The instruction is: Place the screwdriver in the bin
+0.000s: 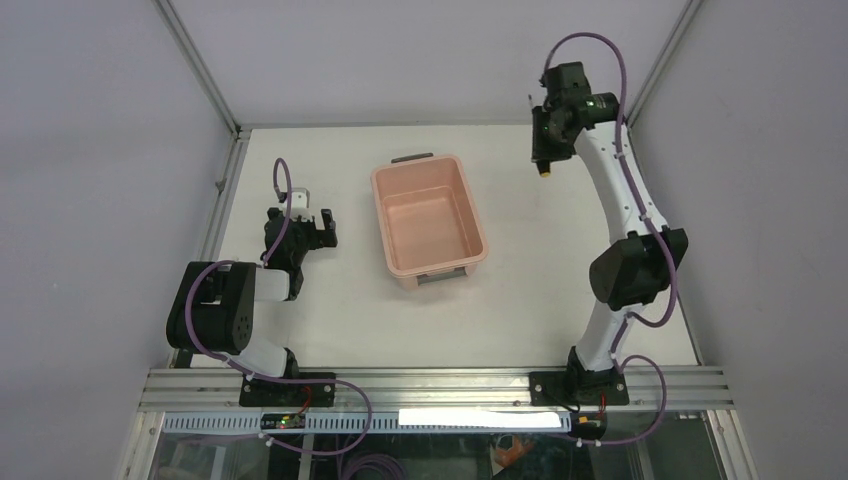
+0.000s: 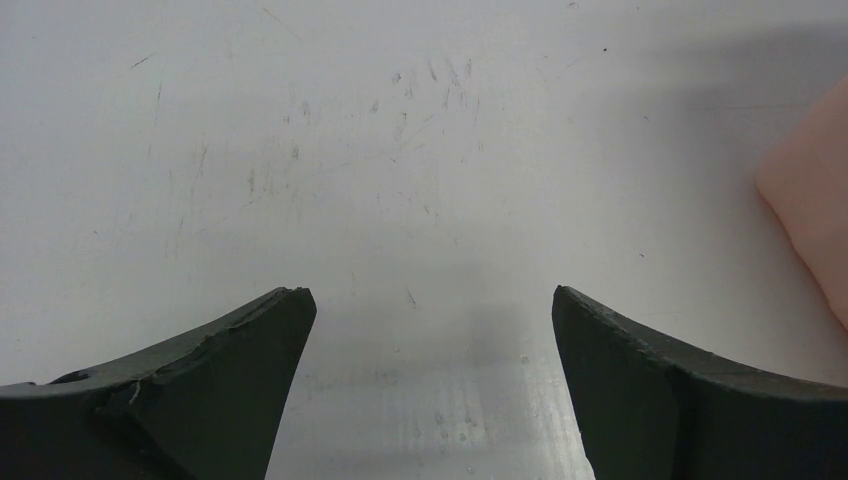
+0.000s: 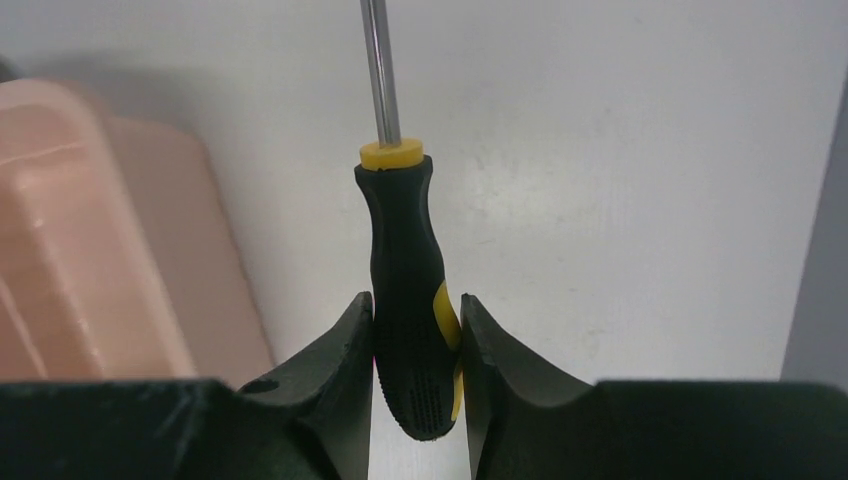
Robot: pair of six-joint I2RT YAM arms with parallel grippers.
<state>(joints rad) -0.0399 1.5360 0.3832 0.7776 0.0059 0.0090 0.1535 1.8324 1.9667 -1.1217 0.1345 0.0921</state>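
My right gripper (image 3: pixel 416 310) is shut on the screwdriver (image 3: pixel 404 260), its two fingers pressed against the lower end of the black and yellow handle, the metal shaft pointing away. In the top view that gripper (image 1: pixel 545 160) hangs at the back right, to the right of the bin, with a yellow-orange bit of the screwdriver (image 1: pixel 544 171) showing below it. The salmon-pink bin (image 1: pixel 468 196) stands in the middle of the table, empty, and its wall (image 3: pixel 100 230) shows at the left of the right wrist view. My left gripper (image 2: pixel 430 300) is open over bare table, left of the bin (image 2: pixel 815 200).
Aluminium frame posts (image 1: pixel 200 65) run along the back corners and side edges of the white table (image 1: pixel 330 310). A rail (image 1: pixel 430 385) carrying both arm bases crosses the near edge.
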